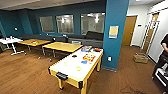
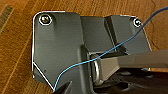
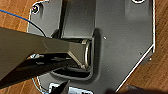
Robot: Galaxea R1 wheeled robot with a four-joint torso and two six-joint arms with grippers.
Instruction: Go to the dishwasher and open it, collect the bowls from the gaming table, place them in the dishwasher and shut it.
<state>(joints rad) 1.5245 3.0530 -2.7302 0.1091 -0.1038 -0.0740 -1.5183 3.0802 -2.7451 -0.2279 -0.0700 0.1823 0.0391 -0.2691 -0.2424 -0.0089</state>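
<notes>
The gaming table (image 1: 71,65) stands in the middle of the head view, a long table with a glossy white top, yellow-wood sides and a dark slot at its near end. Several small coloured items lie spread across its top: a red and yellow cluster (image 1: 89,58), a blue piece (image 1: 84,62), a yellow-green one (image 1: 78,68) and a red one (image 1: 97,49). I cannot tell which of them are bowls. The dishwasher is out of view. Both wrist views look down past the robot's dark plate onto the brown wood floor (image 2: 15,50).
A teal pillar (image 1: 115,32) rises just right of the gaming table. Two wooden tables (image 1: 62,46) and a white table (image 1: 10,40) stand to the left, with a grey sofa (image 1: 87,37) behind. A box (image 1: 140,58) sits on the floor and a person (image 1: 165,50) stands at the right edge.
</notes>
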